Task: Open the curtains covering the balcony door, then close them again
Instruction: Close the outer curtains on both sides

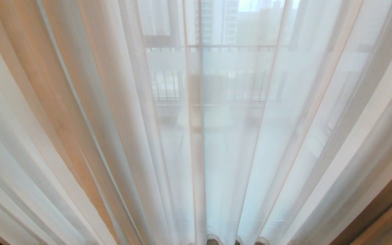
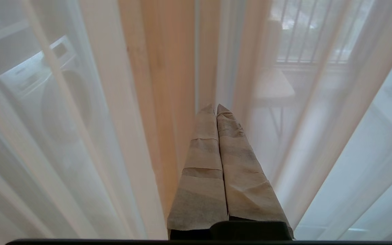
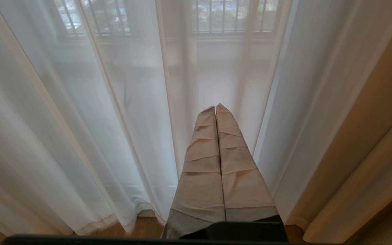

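A home: sheer curtains [image 1: 121, 102], balcony railing [image 1: 230, 47], washing machine [image 2: 46, 92] behind.

a railing of thin dark bars [image 1: 230, 85] runs across the balcony outside, with pale high-rise buildings [image 1: 216, 20] and a patch of green treetops [image 1: 257, 27] beyond it. a washing machine [image 2: 46, 92] with a round door stands out there, and a small pale stool [image 2: 272, 90] on thin legs is near the bars. a strip of wooden floor [image 3: 145, 228] shows indoors.
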You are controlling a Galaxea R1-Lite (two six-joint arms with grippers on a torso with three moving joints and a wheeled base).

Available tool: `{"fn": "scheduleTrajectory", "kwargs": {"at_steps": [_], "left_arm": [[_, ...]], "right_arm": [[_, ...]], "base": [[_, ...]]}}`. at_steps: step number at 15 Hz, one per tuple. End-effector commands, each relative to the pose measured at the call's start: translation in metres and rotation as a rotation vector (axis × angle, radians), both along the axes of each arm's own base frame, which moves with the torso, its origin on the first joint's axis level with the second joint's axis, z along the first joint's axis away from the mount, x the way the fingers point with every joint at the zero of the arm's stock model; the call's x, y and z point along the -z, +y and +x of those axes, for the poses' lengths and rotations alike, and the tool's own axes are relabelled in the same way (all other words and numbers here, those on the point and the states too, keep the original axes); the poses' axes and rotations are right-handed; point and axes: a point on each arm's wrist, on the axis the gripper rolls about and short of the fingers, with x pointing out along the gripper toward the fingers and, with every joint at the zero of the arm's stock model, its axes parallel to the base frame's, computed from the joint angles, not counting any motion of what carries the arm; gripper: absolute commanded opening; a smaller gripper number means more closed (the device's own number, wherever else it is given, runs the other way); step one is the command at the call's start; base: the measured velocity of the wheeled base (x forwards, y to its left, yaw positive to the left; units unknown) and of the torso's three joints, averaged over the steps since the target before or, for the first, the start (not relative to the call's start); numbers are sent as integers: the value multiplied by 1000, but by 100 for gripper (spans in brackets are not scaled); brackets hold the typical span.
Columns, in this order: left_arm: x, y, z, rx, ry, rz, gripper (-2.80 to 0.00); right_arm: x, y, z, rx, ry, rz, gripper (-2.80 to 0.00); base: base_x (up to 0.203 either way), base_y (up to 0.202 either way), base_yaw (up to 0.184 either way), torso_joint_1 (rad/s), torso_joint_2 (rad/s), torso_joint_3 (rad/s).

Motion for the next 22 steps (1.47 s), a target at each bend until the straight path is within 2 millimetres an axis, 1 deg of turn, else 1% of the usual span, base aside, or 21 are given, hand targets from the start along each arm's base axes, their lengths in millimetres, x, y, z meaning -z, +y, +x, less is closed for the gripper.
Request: {"fn": "scheduleTrajectory", "kwargs": {"at_steps": [1,3,4,6,7,9,11,13,14,22], "left_arm": [[29,5,-23,-59,-44,-7,-280],[59,5,-32,-80,-27,-1,-280],[69,4,-35,-50,-9,5,-280],[84,0,-37,84,103,7,-280],[90,-1,-38,122,151,3,-280],[94,0,-42,63,150,2,-280],[102,1,-52,45,119,4,-280],[105,2,-58,37,55,5,-280],[106,2,-60,33,35,17,-280],[106,2,-60,33,33,8,-280]], "right_arm": [[0,0,0,0,1,0,-280],[0,0,0,0,1,0,-280],[0,0,0,0,1,0,-280],[0,0,0,0,1,0,-280],[0,0,0,0,1,0,-280],[0,0,0,0,1,0,-280],[0,0,0,0,1,0,-280],[0,0,0,0,1,0,-280],[0,0,0,0,1,0,-280],[0,0,0,0,1,0,-280]], "base": [[0,0,0,0,0,0],[0,0,0,0,0,0],[0,0,0,0,0,0],[0,0,0,0,0,0],[0,0,0,0,0,0],[0,0,0,0,0,0],[0,0,0,0,0,0],[0,0,0,0,0,0],[0,0,0,0,0,0],[0,0,0,0,0,0]]}}
